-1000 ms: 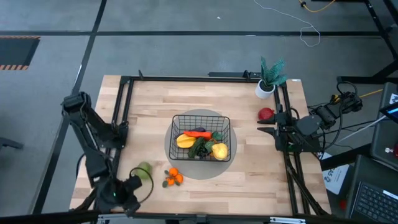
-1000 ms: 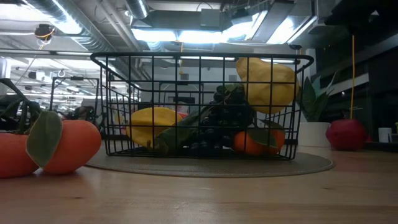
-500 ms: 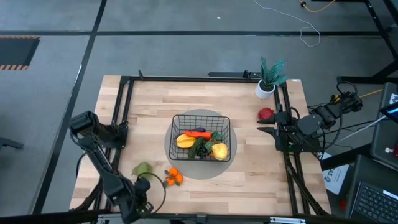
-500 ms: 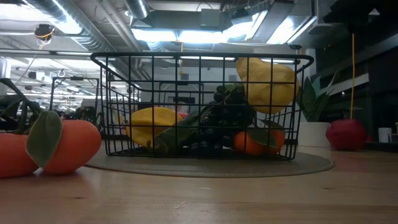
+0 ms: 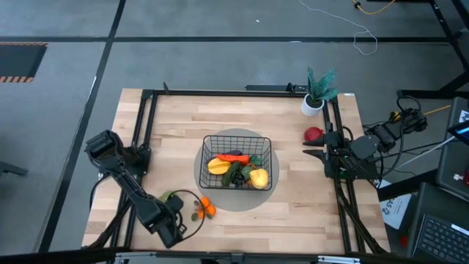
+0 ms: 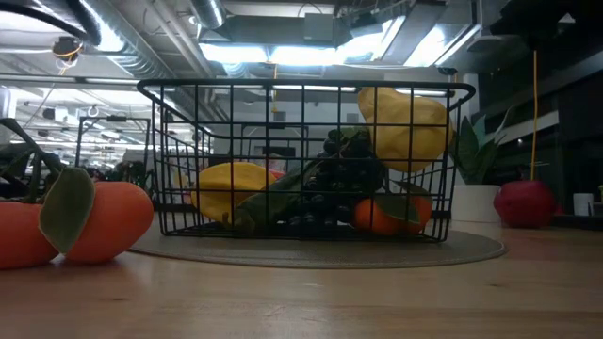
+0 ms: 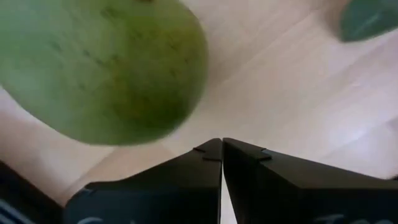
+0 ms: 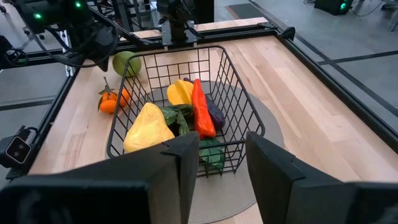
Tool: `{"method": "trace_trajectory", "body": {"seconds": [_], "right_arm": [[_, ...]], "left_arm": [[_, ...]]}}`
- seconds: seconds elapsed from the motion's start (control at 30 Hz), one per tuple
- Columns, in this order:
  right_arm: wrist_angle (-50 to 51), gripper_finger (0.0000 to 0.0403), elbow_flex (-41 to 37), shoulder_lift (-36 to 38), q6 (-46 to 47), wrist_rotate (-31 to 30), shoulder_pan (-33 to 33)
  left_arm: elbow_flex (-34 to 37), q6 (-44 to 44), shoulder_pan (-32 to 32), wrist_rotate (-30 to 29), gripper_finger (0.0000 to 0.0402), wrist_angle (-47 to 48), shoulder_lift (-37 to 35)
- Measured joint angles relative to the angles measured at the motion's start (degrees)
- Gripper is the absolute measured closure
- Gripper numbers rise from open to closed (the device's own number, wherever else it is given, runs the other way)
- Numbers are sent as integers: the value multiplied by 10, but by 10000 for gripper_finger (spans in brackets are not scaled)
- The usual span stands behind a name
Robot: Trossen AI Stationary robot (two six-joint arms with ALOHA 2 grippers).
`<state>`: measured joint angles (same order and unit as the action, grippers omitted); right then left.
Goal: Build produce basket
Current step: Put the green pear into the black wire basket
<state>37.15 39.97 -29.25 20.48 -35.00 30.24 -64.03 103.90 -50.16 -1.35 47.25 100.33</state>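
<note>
The black wire basket (image 5: 237,163) stands on a round grey mat (image 5: 212,198) at mid-table and holds yellow pieces, a carrot (image 8: 200,109), dark grapes (image 6: 344,179) and leafy produce. A green pear (image 7: 99,62) lies on the wood near the front left, with the small oranges (image 5: 204,209) beside it. My left gripper (image 7: 221,146) points down, shut, just beside the pear and above the table; I see no touch. A red pomegranate (image 5: 314,135) lies at the right. My right gripper (image 8: 222,155) waits open at the table's right edge, aimed at the basket.
A teal plant in a white pot (image 5: 315,99) stands at the far right corner. A black frame rail (image 5: 146,117) runs around the tabletop. Bare wood lies in front of the basket and to its right.
My left gripper has swung from the near left corner toward the pear, sinking and tipping until it points straight down; it has stayed shut. The pear and the oranges lie where they were.
</note>
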Motion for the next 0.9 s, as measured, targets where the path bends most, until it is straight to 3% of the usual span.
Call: {"method": "trace_trajectory", "body": {"seconds": [0.3,0.53,0.9], "right_arm": [[0,279,0,0,0,0,0],[0,279,0,0,0,0,0],[0,279,0,0,0,1,0]], "left_arm": [[0,-62,53,-27,402,47,0],[0,-149,92,-89,401,48,0],[-31,-224,114,-67,401,50,0]]}}
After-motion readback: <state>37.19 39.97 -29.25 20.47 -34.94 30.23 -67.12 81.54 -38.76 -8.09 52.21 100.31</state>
